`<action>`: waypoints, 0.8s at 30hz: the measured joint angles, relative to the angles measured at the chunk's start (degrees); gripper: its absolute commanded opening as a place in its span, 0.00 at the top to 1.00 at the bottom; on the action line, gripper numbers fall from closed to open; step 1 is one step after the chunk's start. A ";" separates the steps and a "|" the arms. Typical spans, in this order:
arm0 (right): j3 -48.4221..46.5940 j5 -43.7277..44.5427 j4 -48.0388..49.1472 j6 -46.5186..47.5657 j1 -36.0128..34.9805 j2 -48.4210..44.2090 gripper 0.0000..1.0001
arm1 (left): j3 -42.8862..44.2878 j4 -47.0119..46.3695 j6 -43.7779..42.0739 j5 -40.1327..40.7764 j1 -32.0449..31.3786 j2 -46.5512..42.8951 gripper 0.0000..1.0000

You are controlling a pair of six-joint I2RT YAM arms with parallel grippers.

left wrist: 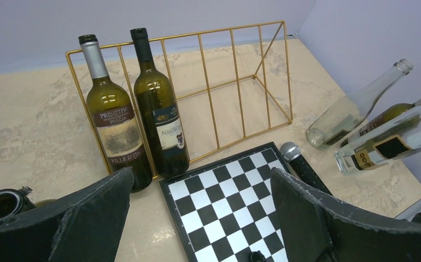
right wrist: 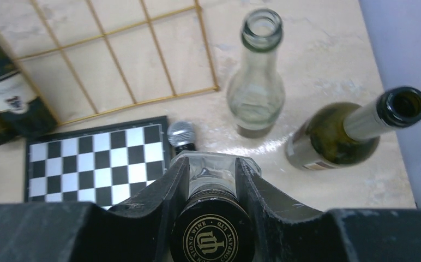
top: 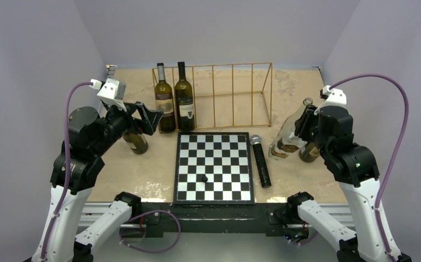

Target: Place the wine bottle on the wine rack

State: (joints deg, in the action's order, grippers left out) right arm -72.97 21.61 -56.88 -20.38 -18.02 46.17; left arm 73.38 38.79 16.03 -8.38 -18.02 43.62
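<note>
right gripper pinching a clear capped bottle, rack not yet reached

nearest, the left gripper point(left wrist: 202, 177) hangs with fingers spread wide and nothing between them, a dark bottle point(left wrist: 1, 206) standing just beside it at the table's left. the chessboard point(top: 214, 166) sits centre front with a microphone point(top: 261, 161) just beside its right edge. on the right, the right gripper point(right wrist: 211, 164) is pressed onto the neck of the clear capped bottle point(left wrist: 383, 147), which is tilted; cannot tell if its base touches the table. just past it stand an open clear bottle point(right wrist: 256, 93) and a green bottle point(right wrist: 334, 139). farthest, the wine rack point(top: 233, 95) stands behind the chessboard, well apart from the held bottle, with a primitivo bottle point(left wrist: 113, 117) and a negro-label bottle point(left wrist: 162, 117) upright at its left end.
</note>
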 measured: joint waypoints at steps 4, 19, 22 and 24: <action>-5.64 -5.35 -0.15 0.50 -0.90 2.19 1.00 | 0.04 0.52 -0.76 -0.39 0.00 0.00 0.01; -27.69 -17.14 6.67 3.56 -12.33 33.42 1.00 | 1.62 5.68 -2.38 -0.57 0.00 -1.18 0.01; -32.06 -18.69 8.44 3.50 -14.05 40.22 1.00 | 2.60 6.82 -3.17 -0.55 0.00 -1.90 0.01; -35.56 -19.43 8.66 3.45 -15.02 44.70 1.00 | 3.06 6.99 -3.50 -0.55 0.00 -2.36 0.01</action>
State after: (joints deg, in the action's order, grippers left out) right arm -108.53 2.17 -48.23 -16.93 -33.04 90.87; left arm 76.44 45.78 12.53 -8.93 -18.02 41.25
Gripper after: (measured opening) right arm 0.364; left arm 0.991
